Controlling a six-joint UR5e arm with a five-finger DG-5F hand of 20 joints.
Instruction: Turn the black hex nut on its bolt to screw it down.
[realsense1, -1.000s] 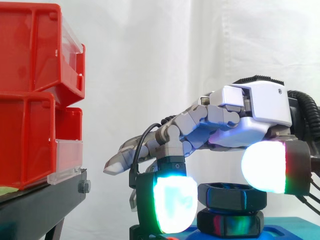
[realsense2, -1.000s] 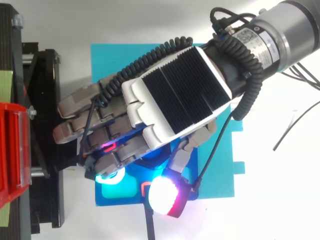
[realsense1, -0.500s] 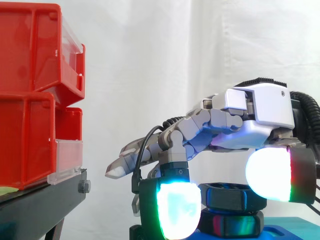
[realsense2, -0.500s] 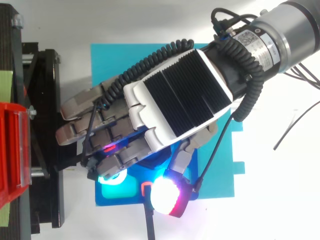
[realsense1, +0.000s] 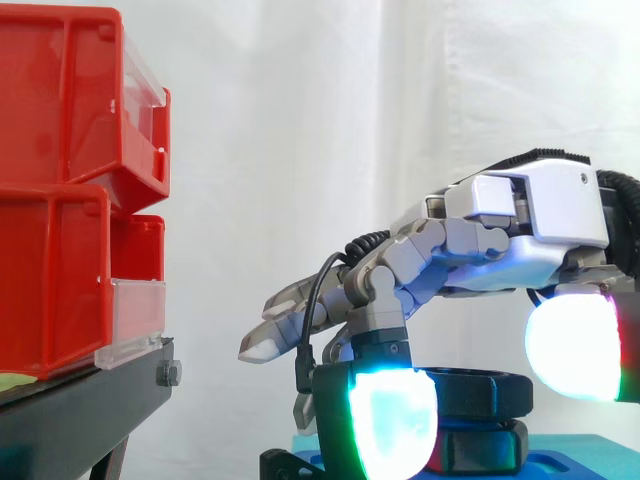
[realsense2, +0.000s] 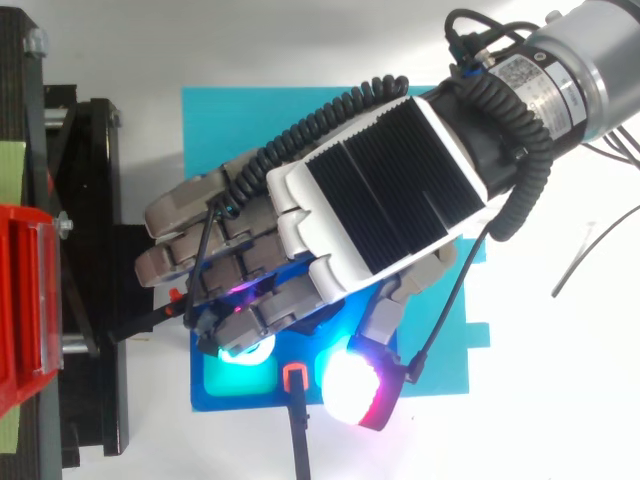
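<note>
The black hex nut (realsense1: 480, 393) sits on top of a second black hex piece on a blue base (realsense2: 235, 385), under my hand (realsense1: 540, 215). Seen from above, the hand (realsense2: 380, 200) covers the nut. One finger points down, and its cyan-green fingertip (realsense1: 392, 428) stands in front of the nut's left side. The white-red thumb pad (realsense1: 572, 345) hangs off the nut's right edge, mostly above it and apart from it. The other fingers reach out straight to the left. Nothing is pinched between thumb and finger.
Red bins (realsense1: 60, 200) on a black stand (realsense1: 90, 405) rise at the left, a short gap from the outstretched fingers. A teal mat (realsense2: 230, 120) lies under the blue base. A thin dark cable (realsense2: 590, 260) trails over the white table at the right.
The hand has shifted to the right, away from the bins. The thumb pad has moved from over the nut to beyond its right edge. The nut has stayed in place.
</note>
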